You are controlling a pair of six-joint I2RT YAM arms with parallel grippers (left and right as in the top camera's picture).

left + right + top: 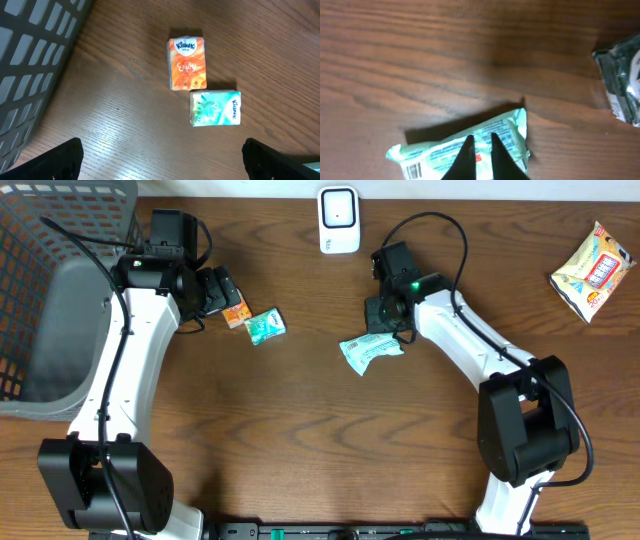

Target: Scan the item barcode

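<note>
A light green packet lies mid-table; its barcode faces up in the right wrist view. My right gripper sits right over the packet, fingers drawn together to a narrow slit and holding nothing. A white scanner stands at the back edge, beyond that arm. My left gripper is wide open with bare wood between its fingers, hovering near an orange tissue pack and a mint tissue pack.
A grey mesh basket fills the far left corner, close to the left arm. A yellow snack bag lies at the right end. A dark glossy wrapper shows at the right wrist view's edge.
</note>
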